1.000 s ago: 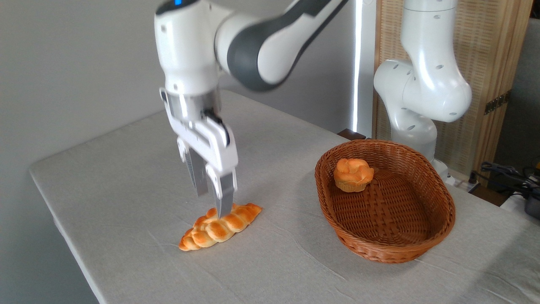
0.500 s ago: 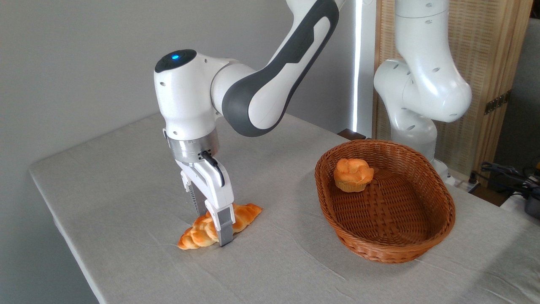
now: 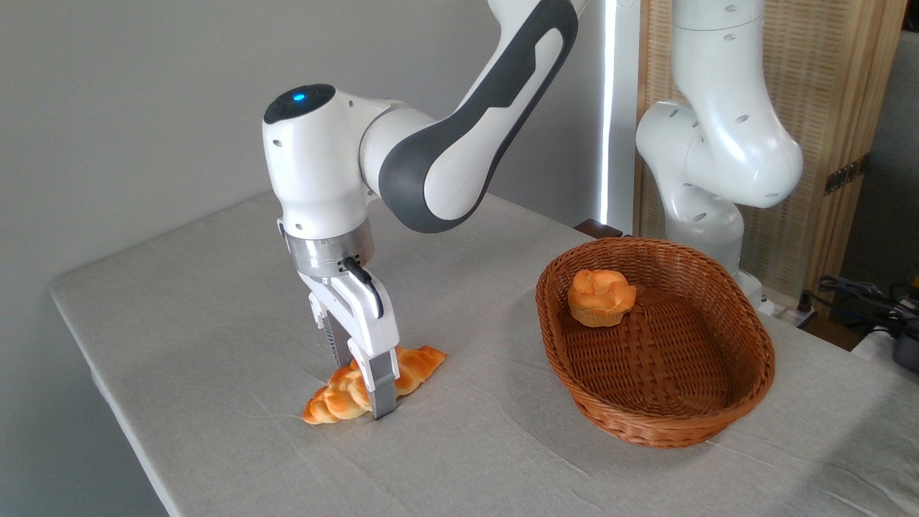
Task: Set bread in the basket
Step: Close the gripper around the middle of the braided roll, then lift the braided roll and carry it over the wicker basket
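Down at table level now: gripper [image 3: 365, 380] planted over the bread [image 3: 373, 385], one finger on the near side, the other behind the loaf, tips at or almost at the cloth. Fingers straddle the braid across its narrow width, near the middle of its length; that suits a long tapered loaf, since a mid-body hold should keep it from tipping when raised. Whether the fingers have yet closed onto the crust, cannot tell; near finger sits against the loaf's flank, far one mostly hidden. Bread lies flat on the table [image 3: 215, 316], toward the front edge and left of centre, tapered ends pointing front-left and back-right. Basket [image 3: 747, 391] stands well apart to the right, near the right-hand side of the table, its long axis running front to back. A small round bun [image 3: 601, 296] rests inside against the basket's back-left wall, leaving the front and right of the woven floor bare; room enough there, by my reckoning, for the loaf laid lengthwise. Task not yet done: loaf still outside the basket. Low flared rim means only a modest lift needed to clear it.
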`<act>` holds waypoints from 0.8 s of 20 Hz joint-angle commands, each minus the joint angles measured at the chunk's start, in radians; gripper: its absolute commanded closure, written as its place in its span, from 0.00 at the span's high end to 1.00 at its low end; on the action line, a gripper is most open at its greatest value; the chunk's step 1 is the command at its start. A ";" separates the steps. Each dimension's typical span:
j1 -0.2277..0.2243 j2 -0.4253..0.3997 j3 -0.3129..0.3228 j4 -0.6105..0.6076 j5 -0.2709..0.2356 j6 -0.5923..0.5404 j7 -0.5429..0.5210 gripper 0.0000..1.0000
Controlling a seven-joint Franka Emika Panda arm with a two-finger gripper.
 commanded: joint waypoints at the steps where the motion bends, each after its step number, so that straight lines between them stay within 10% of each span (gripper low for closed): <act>1: 0.016 0.040 0.002 0.006 0.014 0.007 0.007 0.21; 8: 0.016 0.040 0.008 0.029 0.014 -0.025 0.014 0.17; 16: 0.044 -0.023 0.016 0.230 0.037 -0.380 0.060 0.18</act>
